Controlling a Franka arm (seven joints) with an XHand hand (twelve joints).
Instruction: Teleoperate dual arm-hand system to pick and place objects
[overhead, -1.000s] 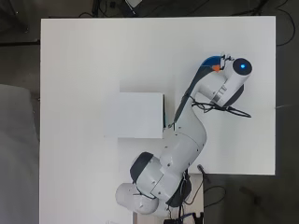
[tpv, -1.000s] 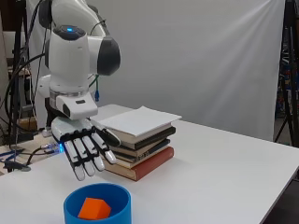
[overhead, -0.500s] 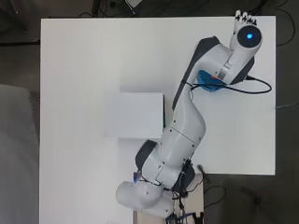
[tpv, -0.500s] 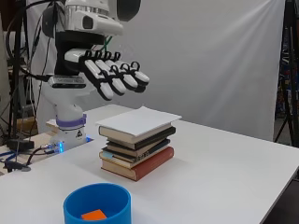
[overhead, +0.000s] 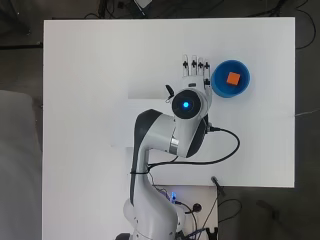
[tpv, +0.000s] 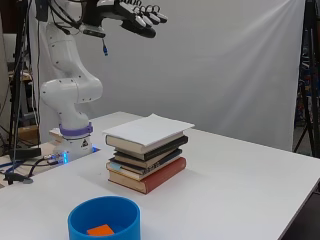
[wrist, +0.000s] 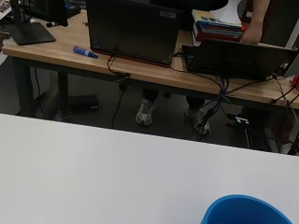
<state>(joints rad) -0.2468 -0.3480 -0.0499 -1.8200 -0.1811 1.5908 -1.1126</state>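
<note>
A blue round bowl (overhead: 230, 79) stands on the white table at the right, with an orange block (overhead: 232, 78) lying inside it. In the side view the bowl (tpv: 104, 218) is near the front edge and the orange block (tpv: 100, 230) rests on its bottom. The hand (overhead: 195, 71) is raised high above the table, left of the bowl in the overhead view. Its fingers (tpv: 145, 16) are straight and spread, holding nothing. The wrist view catches only the bowl's rim (wrist: 243, 211) at the edge.
A stack of books (tpv: 146, 158) with a white top cover stands mid-table, partly under the arm (overhead: 170, 135) in the overhead view. A black cable (overhead: 225, 150) loops from the arm near the table's front edge. Desks with laptops (wrist: 135, 32) fill the room beyond.
The arm has swung from low beside the bowl, up over the far right corner, then back to the middle. The hand stays open. The orange block stays in the bowl.
</note>
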